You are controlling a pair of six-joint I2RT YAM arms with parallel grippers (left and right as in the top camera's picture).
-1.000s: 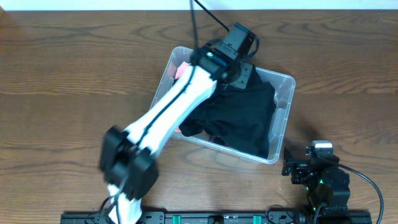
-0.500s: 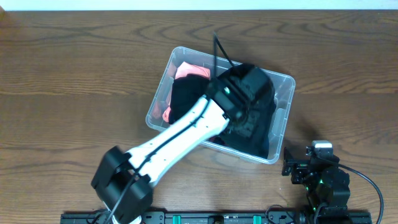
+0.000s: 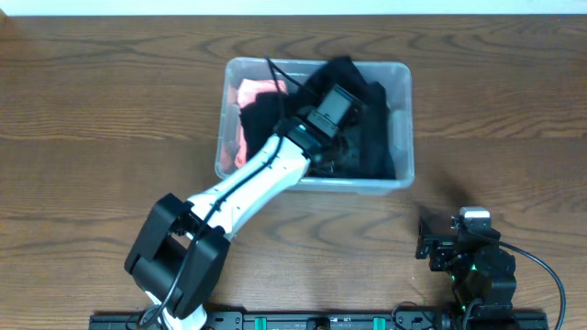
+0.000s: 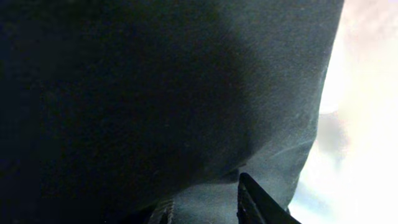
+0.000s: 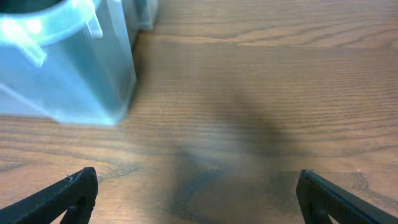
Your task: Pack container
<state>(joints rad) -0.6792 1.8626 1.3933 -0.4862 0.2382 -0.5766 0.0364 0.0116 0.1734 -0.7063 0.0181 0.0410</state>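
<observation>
The container (image 3: 404,119), a clear plastic bin, sits square to the table at the far centre. A black garment (image 3: 371,137) fills most of it, and a pink garment (image 3: 249,96) lies at its left end. My left gripper (image 3: 335,128) reaches down into the bin onto the black garment. In the left wrist view the black garment (image 4: 155,93) fills the frame, and the gripper is part open. My right gripper (image 3: 431,246) rests open and empty near the table's front right. Its wrist view shows the open fingers (image 5: 196,180) and the container's corner (image 5: 68,68).
Bare wooden table (image 3: 110,137) lies all round the bin. The white left arm (image 3: 248,183) crosses the bin's front wall. A black cable (image 3: 280,78) loops over the pink garment.
The bin has swung from tilted to square with the table and shifted toward the far side. My left gripper has moved within the bin on the black garment. The right arm has not moved.
</observation>
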